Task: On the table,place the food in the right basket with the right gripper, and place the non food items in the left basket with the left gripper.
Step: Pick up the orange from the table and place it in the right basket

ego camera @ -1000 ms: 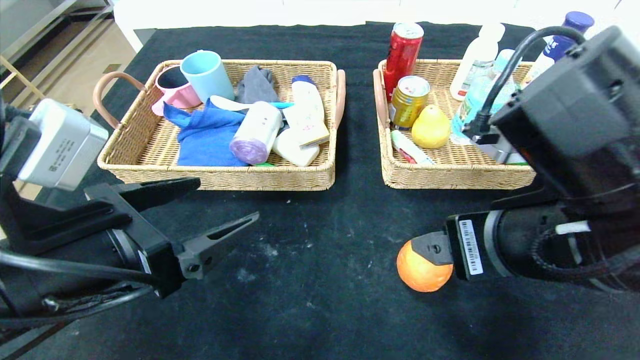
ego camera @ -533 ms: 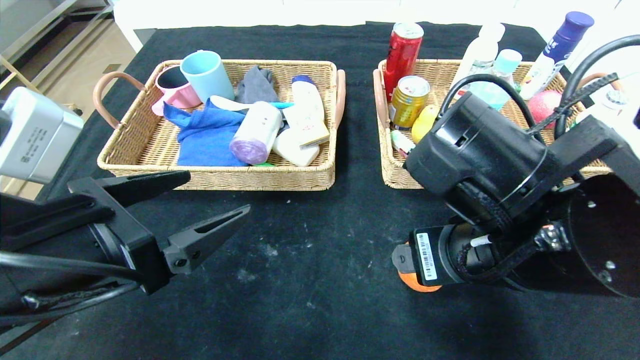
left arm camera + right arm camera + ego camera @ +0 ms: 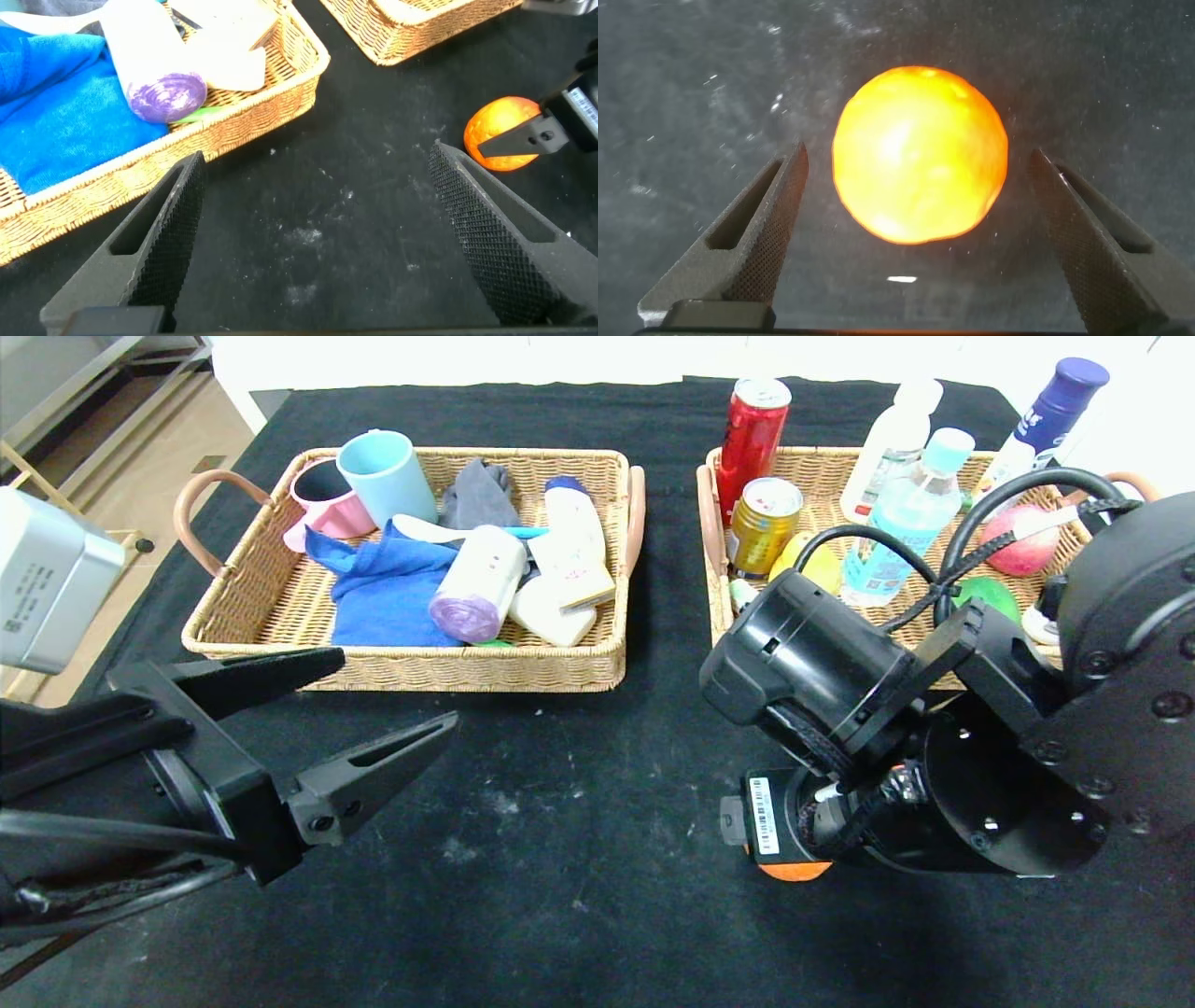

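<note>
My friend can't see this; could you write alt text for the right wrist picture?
An orange sits on the black table, centred between the open fingers of the right gripper, which are not touching it.

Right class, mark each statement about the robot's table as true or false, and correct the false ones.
1. The orange lies on the table. True.
2. The right gripper is shut on the orange. False: its fingers stand open on either side of it.
3. The left gripper holds a blue cloth. False: it is open and empty; the cloth lies in the left basket.
4. The right basket holds cans. True.
</note>
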### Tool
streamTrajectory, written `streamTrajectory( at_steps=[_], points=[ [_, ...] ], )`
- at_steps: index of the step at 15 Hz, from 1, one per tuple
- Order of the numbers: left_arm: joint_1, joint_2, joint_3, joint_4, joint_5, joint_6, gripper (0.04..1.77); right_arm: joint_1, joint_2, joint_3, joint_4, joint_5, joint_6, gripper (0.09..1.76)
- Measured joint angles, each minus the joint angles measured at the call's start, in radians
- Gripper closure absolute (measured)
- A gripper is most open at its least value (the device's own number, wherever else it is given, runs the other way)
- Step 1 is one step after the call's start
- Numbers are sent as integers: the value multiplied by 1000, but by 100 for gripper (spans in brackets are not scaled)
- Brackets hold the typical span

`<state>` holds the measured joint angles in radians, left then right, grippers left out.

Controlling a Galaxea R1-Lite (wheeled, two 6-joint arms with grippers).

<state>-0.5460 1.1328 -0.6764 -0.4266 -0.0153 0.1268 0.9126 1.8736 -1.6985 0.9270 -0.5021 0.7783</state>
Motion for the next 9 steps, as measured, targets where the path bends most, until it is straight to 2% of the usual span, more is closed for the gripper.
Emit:
streamTrajectory(
  at_steps=[9],
  points=[
    [-2,-15,-1,1,0,4,9,-19,56,3,-1,27,39,14]
  ],
)
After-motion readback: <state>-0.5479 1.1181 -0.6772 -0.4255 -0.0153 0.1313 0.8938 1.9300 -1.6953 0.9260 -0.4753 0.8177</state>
